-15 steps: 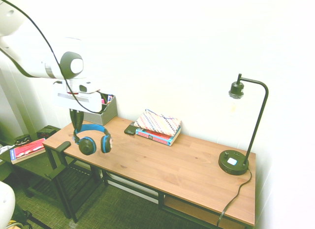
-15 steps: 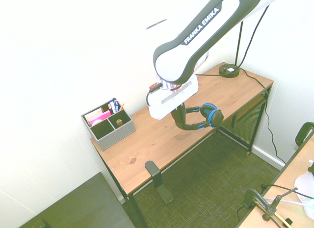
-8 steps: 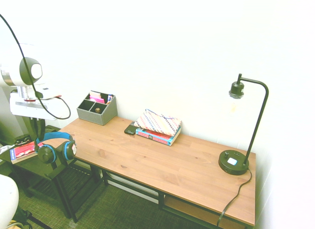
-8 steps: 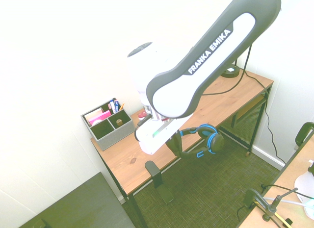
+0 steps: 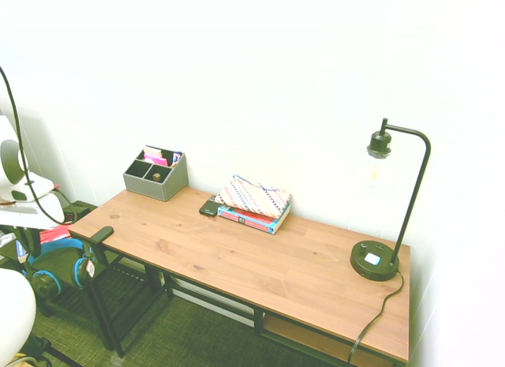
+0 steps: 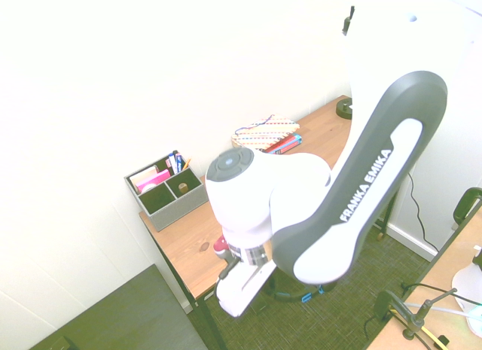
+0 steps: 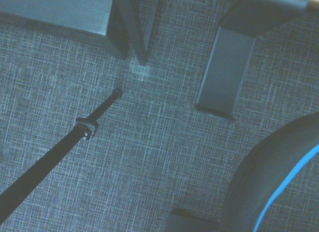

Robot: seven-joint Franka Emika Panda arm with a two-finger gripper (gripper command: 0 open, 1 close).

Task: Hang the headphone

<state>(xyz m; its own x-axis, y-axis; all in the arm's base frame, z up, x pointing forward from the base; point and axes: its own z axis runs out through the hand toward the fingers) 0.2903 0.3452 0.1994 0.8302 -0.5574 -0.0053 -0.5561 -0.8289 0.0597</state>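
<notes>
One headphone [image 5: 46,285] hangs gripped in my closed claw [image 5: 31,250], below it; the black hook [image 5: 101,235] is beside the claw, at the desk's [image 5: 237,258] edge. Lifting is done; setting the headband on the hook and release remain.

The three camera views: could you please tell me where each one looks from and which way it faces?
First exterior: across from the wall, facing the desk; arm at picture left.
Second exterior: the opposite side of the arm, high, looking down on the desk; arm fills the middle.
Wrist: on the wrist, facing the floor; no arm visible.
Both exteriors share the organizer.
</notes>
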